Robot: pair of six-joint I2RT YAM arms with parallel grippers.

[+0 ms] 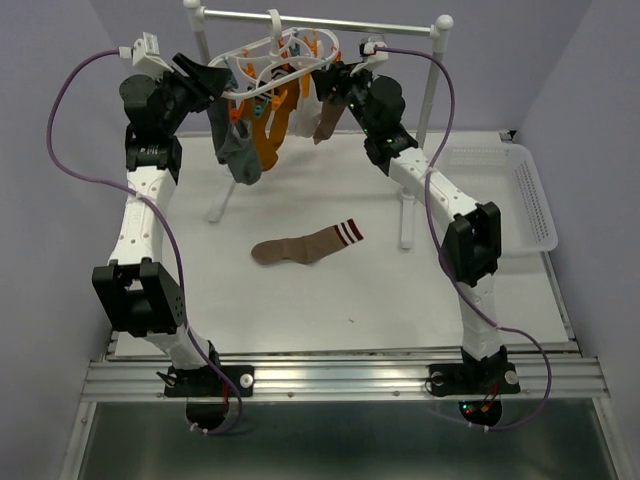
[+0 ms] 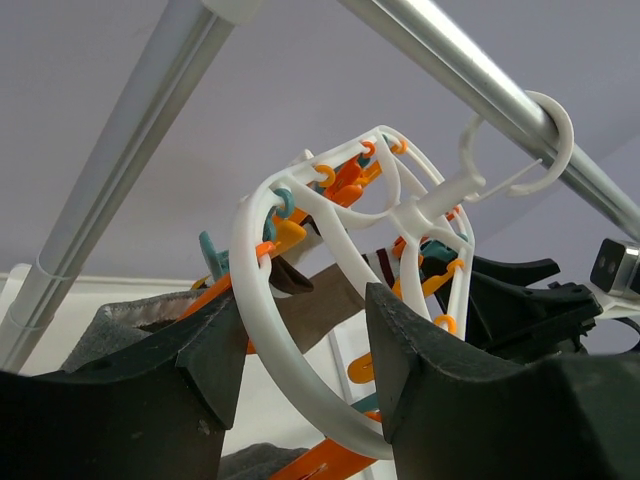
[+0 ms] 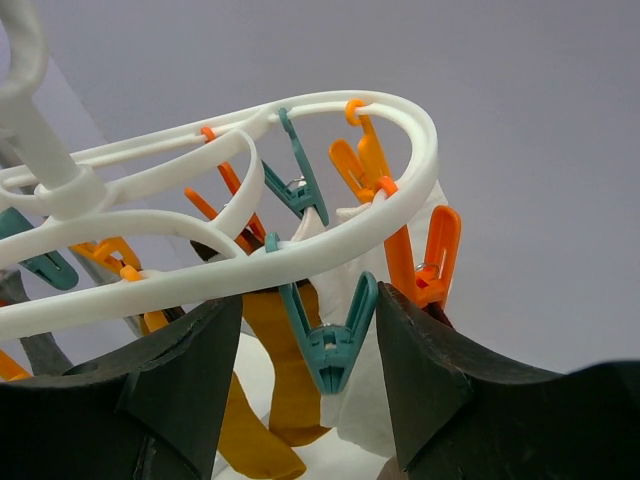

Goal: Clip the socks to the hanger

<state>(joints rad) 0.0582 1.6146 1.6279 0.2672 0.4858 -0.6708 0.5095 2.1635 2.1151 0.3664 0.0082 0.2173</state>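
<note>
Left claw part-open astride white plastic oval hanger (image 3: 420, 150) ring, right claw part-open around teal clip hanging from it, contact unclear; brown striped sock (image 1: 300, 247) on tabletop (image 1: 400, 300).

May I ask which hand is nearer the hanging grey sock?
Left. The left hand is just above the grey sock; the right hand is across the hanger.

Rail stand, basket and white surface

A metal rail stand (image 1: 330, 22) with white ball-topped posts runs just above and behind the left claw (image 1: 215, 75) and the right claw (image 1: 335, 80). Its legs rest on the white surface (image 1: 300, 300) beneath both claws. A white perforated basket (image 1: 530, 200) sits at that surface's edge, out beyond the right claw. A ribbed aluminium beam (image 1: 340, 378) lies along the near edge, well apart from both claws.
</note>
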